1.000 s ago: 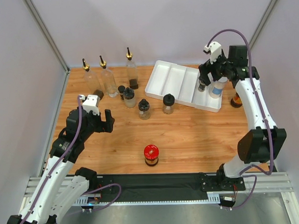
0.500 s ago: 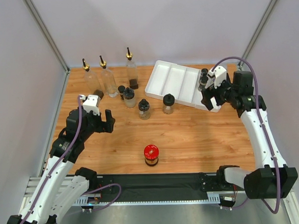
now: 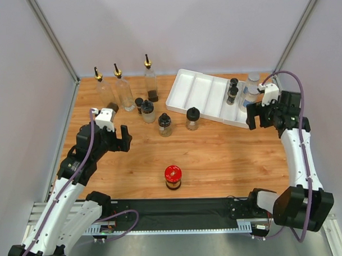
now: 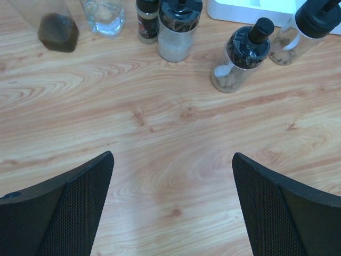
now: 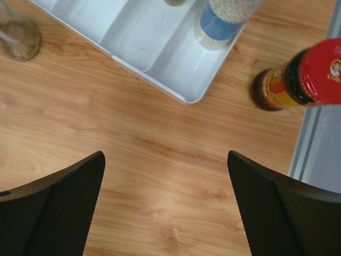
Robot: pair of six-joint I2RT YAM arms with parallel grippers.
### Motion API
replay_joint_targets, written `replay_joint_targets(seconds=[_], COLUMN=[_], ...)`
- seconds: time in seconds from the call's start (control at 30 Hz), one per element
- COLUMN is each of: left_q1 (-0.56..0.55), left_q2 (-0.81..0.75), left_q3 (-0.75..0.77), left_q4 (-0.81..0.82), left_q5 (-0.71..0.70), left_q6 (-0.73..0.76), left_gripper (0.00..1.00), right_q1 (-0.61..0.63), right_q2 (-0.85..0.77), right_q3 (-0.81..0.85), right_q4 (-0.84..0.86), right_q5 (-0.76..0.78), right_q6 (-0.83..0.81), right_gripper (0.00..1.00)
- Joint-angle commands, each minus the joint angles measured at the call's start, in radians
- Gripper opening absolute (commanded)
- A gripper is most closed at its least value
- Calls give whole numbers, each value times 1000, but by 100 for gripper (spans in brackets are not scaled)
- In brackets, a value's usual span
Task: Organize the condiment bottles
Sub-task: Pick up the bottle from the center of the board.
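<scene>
Three tall pourer-spout bottles (image 3: 120, 87) stand at the back left. Four black-capped jars (image 3: 164, 123) stand near them, and show in the left wrist view (image 4: 242, 53). A red-lidded jar (image 3: 172, 177) stands alone at the front centre. Two black-capped jars (image 3: 232, 91) and two silver-lidded shakers (image 3: 249, 95) stand in the tray's two right compartments. Another red-lidded dark jar (image 5: 298, 80) stands right of the tray. My left gripper (image 3: 122, 140) (image 4: 171, 156) is open over bare wood. My right gripper (image 3: 259, 120) (image 5: 165, 154) is open and empty, just in front of the tray's right corner.
The white divided tray (image 3: 200, 93) lies at the back right, its corner in the right wrist view (image 5: 181, 69). The table's right edge and a metal rail (image 5: 314, 144) run close beside the right gripper. Grey walls enclose the table.
My right gripper has pulled away from the tray's two right compartments, moving right and nearer, leaving the jars and shakers standing there. The left arm has not moved.
</scene>
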Motion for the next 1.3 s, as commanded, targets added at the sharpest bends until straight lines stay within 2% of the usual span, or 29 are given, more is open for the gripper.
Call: replay_joint_targets(seconds=[0.0, 0.23, 0.43, 0.57, 0.8, 0.93, 1.03, 1.27], left_q1=[4, 5, 4, 5, 5, 5, 5, 5], left_q2=[2, 2, -9, -9, 21, 144, 273, 492], left_q3=[-10, -5, -5, -4, -4, 45, 180, 323], left_q4=[18, 15, 14, 11, 23, 28, -15, -61], left_q5=[17, 37, 56, 66, 59, 76, 53, -24], left_q6=[7, 5, 3, 2, -48, -145, -216, -372], left_gripper=[100, 100, 100, 100, 100, 100, 100, 100], right_q1=[-80, -238, -322, -350, -356, -353, -339, -199], right_q2=[-22, 48, 147, 211, 182, 131, 75, -59], right_q3=[-14, 22, 104, 139, 153, 131, 85, -48], right_q4=[24, -16, -45, -54, -117, -143, -146, -128], right_q5=[-37, -107, -147, -153, -271, -366, -423, -477], right_q6=[22, -21, -24, -29, -97, -68, -40, 32], right_gripper=[98, 98, 98, 98, 98, 98, 98, 98])
